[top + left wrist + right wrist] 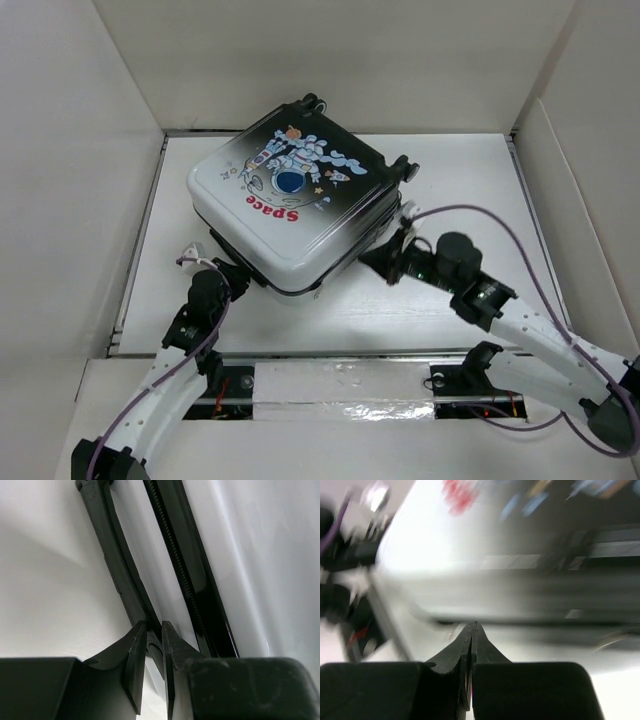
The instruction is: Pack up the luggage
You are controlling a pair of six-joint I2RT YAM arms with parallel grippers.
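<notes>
closed luggage [300,205] on white table [450,300], white walls [330,60] around

luggage [290,200] on table [470,190], toward far edge

Bright, even overhead light – soft glare on the luggage [290,215] shell, right wrist view motion-blurred

Item: luggage [285,205], hard-shell, black fading to white, astronaut print up; closed, flat, skewed, wheels far right.
</notes>
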